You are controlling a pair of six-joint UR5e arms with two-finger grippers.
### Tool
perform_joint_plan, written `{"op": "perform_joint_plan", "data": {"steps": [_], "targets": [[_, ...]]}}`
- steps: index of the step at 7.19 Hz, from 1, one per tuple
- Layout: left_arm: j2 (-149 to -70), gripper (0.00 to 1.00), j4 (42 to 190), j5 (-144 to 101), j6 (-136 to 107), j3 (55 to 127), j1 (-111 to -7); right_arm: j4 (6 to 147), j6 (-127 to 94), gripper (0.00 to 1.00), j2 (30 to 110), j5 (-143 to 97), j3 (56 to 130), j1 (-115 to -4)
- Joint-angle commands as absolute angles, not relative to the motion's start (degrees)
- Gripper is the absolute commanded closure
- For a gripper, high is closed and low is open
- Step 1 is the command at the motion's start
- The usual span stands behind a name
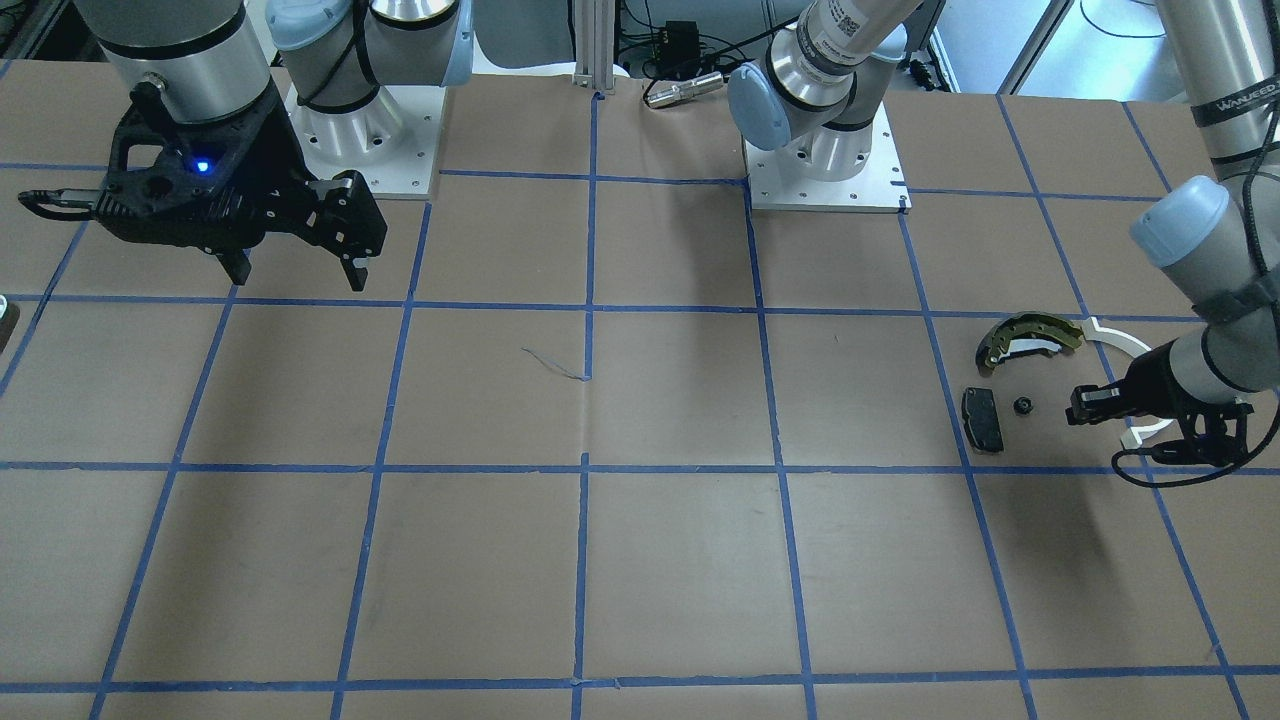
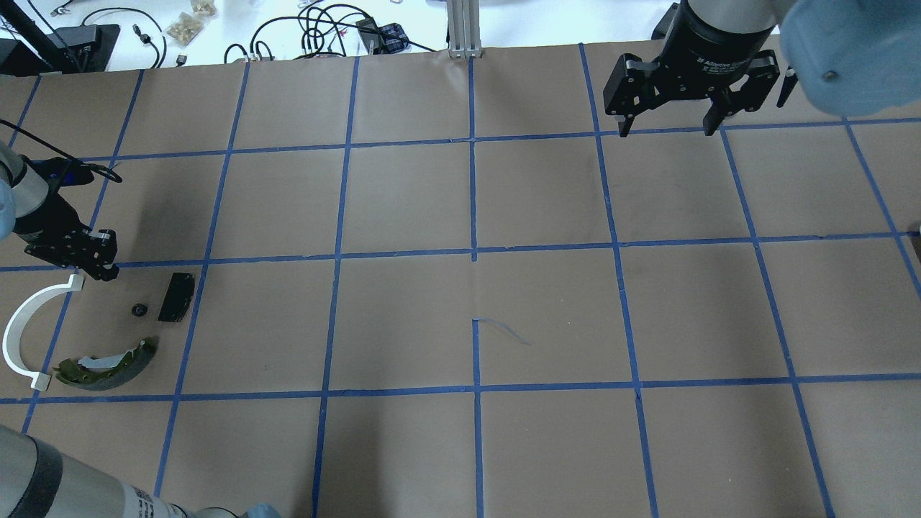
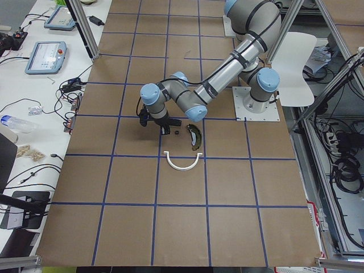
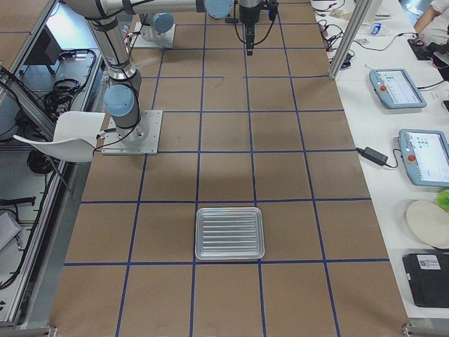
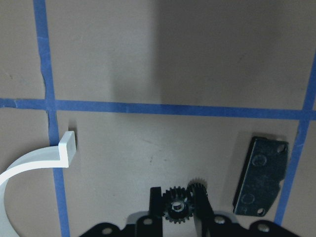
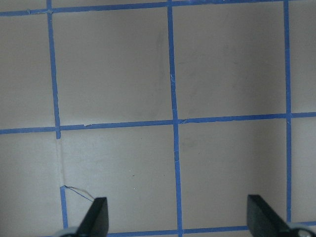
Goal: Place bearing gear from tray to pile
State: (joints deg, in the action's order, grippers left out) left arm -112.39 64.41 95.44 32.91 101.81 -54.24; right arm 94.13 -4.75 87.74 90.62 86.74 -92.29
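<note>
- Brown paper crossed by blue tape lines is covering the counter [image 2: 403,201].
- My left tool [image 1: 1072,410] is hanging low beside the pile, its jaws standing slightly parted and clasping a bearing gear.
- Another bearing gear [image 1: 1022,406] is lying on the paper just ahead of that tool's tips, clear of them; in the left wrist view it is showing just past the right-hand one, partly hidden.
- That gear is sitting just beside the dark grey pad [image 1: 982,420], with the white arc [image 2: 18,324] on its other side and the olive-gold brake shoe [image 1: 1040,322] near, none of them touching it.
- My right tool [image 2: 667,129] is hanging well apart over the counter's other half, jaws spread wide, carrying nothing.
- The metal tray [image 4: 230,233] is lying at the counter's far end, well apart from the pile.
</note>
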Motion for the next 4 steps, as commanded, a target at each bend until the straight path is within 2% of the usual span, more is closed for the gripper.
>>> {"op": "perform_joint_plan", "data": {"steps": [1, 4], "targets": [[-112.1, 1.0, 62.8, 95.4, 33.9, 105.1, -52.7, 94.1, -4.7, 0.0, 87.8, 90.6, 86.7, -92.3], [-112.7, 1.0, 62.8, 95.4, 34.6, 105.5, -52.3, 94.0, -4.7, 0.0, 87.8, 90.6, 86.7, -92.3]]}}
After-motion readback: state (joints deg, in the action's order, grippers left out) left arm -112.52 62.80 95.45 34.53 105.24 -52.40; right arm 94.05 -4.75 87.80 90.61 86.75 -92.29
